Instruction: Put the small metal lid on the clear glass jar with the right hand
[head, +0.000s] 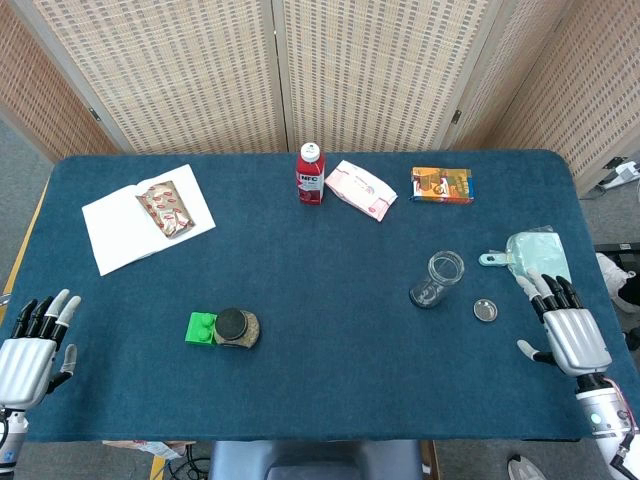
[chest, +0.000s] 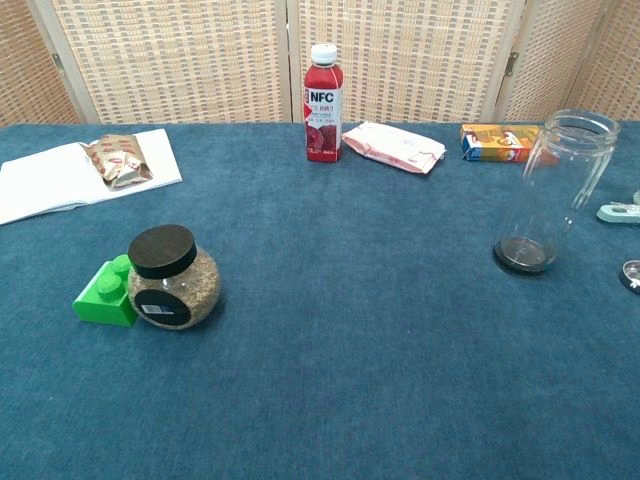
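Observation:
The clear glass jar (head: 437, 279) (chest: 556, 190) stands upright and uncapped on the right part of the blue table. The small metal lid (head: 485, 310) (chest: 632, 275) lies flat on the cloth just right of the jar, cut off by the frame edge in the chest view. My right hand (head: 566, 325) hovers near the table's right front edge, fingers spread and holding nothing, a short way right of the lid. My left hand (head: 32, 340) hovers at the left front corner, fingers apart and empty. Neither hand shows in the chest view.
A red NFC bottle (head: 310, 174), a pink-white packet (head: 360, 189) and an orange box (head: 442, 185) line the back. An open book with a snack packet (head: 145, 217) lies at back left. A round black-capped jar (head: 236, 327) beside a green block (head: 201, 328) sits front left. A pale green brush-like tool (head: 532, 256) lies beyond my right hand.

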